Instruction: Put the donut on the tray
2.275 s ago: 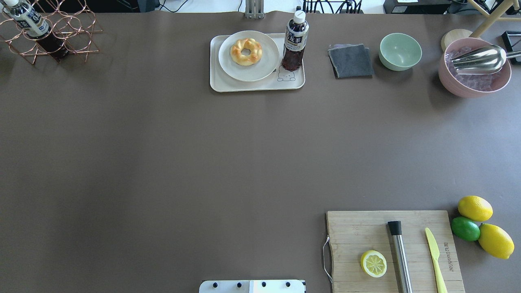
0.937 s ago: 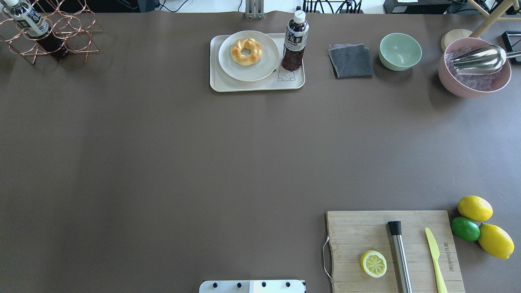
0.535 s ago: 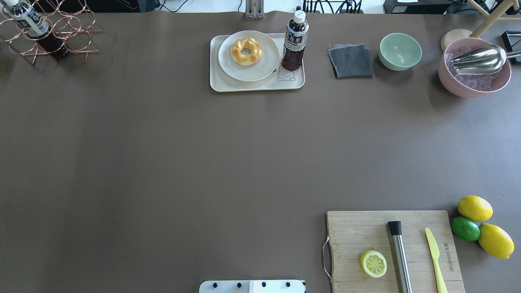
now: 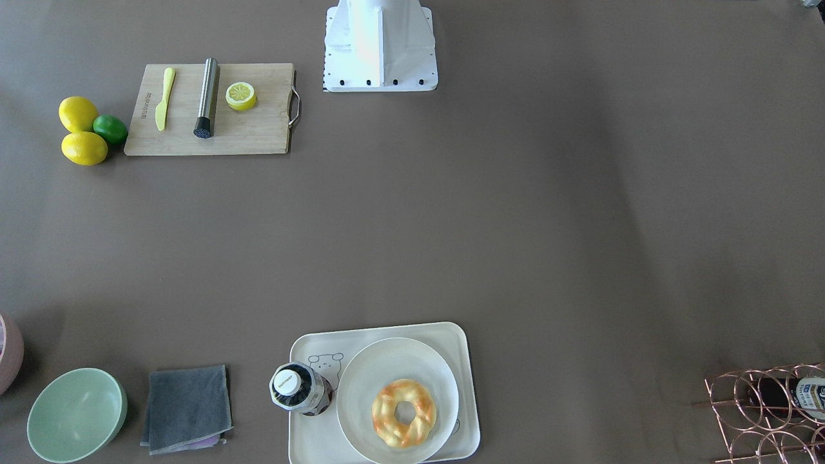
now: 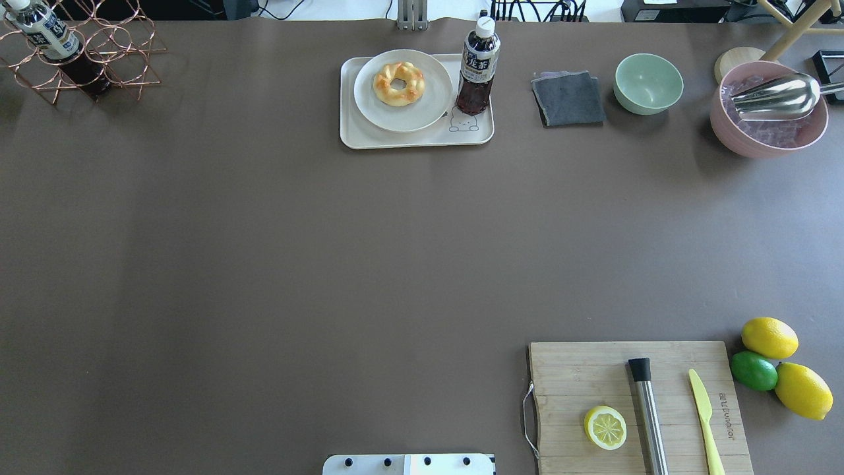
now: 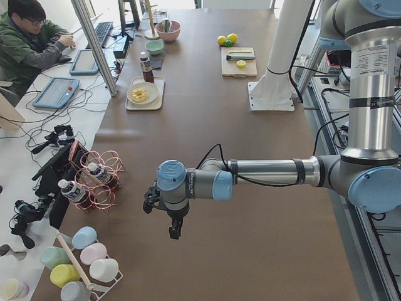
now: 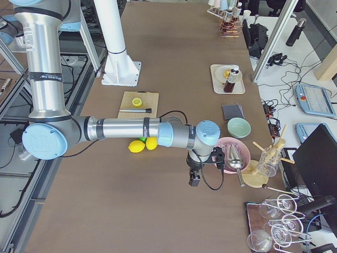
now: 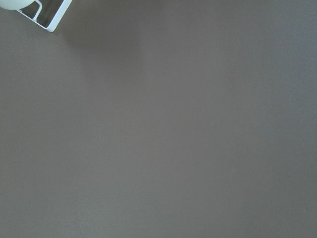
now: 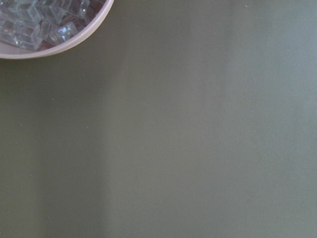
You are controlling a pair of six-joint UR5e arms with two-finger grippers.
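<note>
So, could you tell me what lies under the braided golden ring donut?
The braided golden donut sits on a round white plate, itself on the cream rectangular tray. Whatever the donut and plate cover cannot be seen.

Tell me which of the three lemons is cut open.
The lemon half on the cutting board, cut face up; the whole lemons sit off it beside the lime.

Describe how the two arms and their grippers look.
The left arm and the right arm are both silver-grey tubes joined by rounded light-blue caps, with dark rings at the joints. A thin black cable loops near each wrist. The left gripper and the right gripper are small, black and narrow.
</note>
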